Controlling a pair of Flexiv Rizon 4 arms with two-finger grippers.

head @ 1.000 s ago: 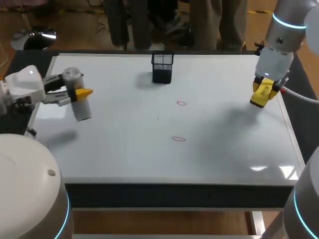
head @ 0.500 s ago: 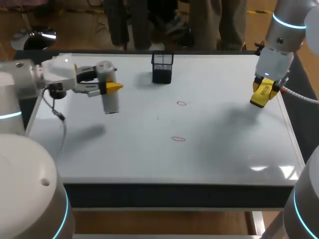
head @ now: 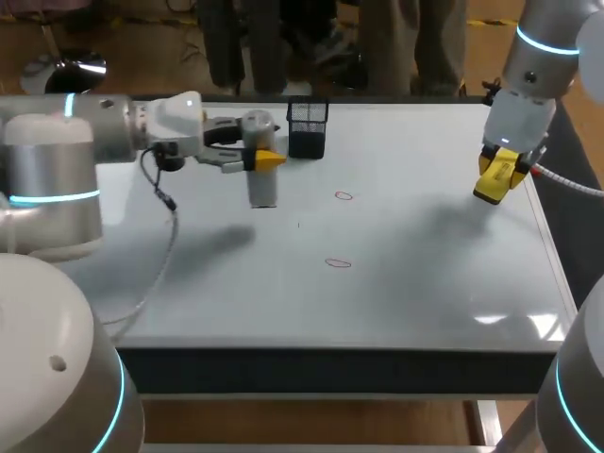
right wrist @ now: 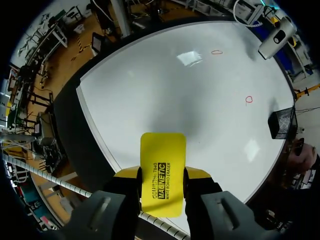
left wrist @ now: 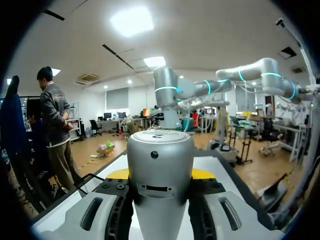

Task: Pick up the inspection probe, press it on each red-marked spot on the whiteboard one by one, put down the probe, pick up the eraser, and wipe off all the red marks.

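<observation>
"Grey inspection probe [head: 261, 184], moved at all?"
"Yep, left gripper [head: 262, 159] swung it in from the whiteboard's [head: 425, 283] left edge over approx 1 s. It's now above the board, just beside the black mesh cup [head: 308, 127] and near the upper red mark [head: 343, 195]. No press yet imo; lower red mark [head: 338, 262] also pending."
"Grip?"
"Fingers closed on the probe from both sides, probe hanging upright. The right gripper [head: 497, 176] hasn't budged; it's at the board's right edge, clamped on the yellow eraser [right wrist: 161, 172]."

Both end effectors [head: 260, 159] [head: 497, 177] closed, aloft
</observation>
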